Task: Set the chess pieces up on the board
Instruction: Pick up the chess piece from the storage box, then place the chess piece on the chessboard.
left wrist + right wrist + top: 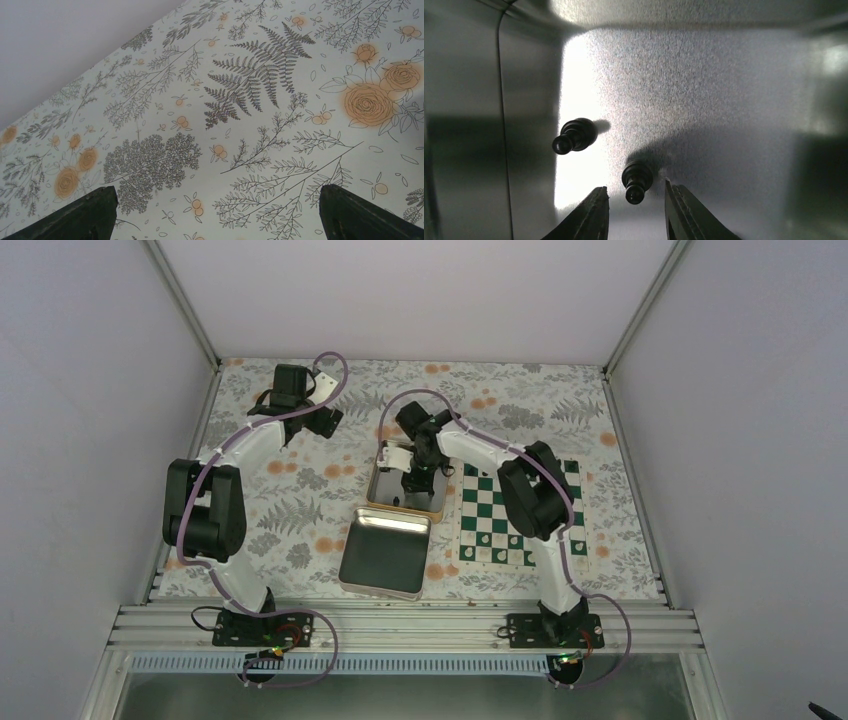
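1. Black fingertips of the left gripper poke in at the lower left and lower right corners of its wrist view. They are spread wide, with nothing between them but the floral tablecloth beneath. Only the tips show.
2. From overhead, this gripper hangs at the upper left of the cloth, well apart from both tins and the board.
3. Lower centre of the overhead view lies a shiny metal tin. Just above it sits a second tin, and the right arm dips into it, hiding most of its inside.
4. In its wrist view, the right gripper is parted narrowly at the lower centre. Its fingers stand either side of a black chess piece upright on the tin floor, with a sliver of gap on each side and no contact visible.
5. A second black piece stands upright to the upper left of it, near the tin wall.
6. Right of centre overhead, the board lies flat beside the tins, its middle covered by the right arm. The specks on its lower rows are too small to identify.
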Motion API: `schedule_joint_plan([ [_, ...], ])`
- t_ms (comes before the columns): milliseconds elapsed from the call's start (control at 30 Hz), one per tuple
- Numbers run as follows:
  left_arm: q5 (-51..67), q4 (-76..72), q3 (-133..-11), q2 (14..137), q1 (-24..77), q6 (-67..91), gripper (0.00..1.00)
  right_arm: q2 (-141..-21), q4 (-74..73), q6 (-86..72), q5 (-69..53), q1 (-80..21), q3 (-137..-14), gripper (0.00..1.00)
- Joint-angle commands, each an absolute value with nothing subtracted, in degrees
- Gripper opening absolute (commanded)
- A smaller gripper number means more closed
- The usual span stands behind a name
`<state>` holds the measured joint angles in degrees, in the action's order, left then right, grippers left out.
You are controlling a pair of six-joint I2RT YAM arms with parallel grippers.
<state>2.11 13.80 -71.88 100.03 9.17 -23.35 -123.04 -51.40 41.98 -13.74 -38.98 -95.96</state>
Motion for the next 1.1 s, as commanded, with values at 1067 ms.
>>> schedule_joint_plan([
  [1067,2.6,13.2,-72.6,99.1,9.4,-23.3,1.00,-104.6,-54.8,41.7,-8.1,-22.1,-91.2,0.07],
])
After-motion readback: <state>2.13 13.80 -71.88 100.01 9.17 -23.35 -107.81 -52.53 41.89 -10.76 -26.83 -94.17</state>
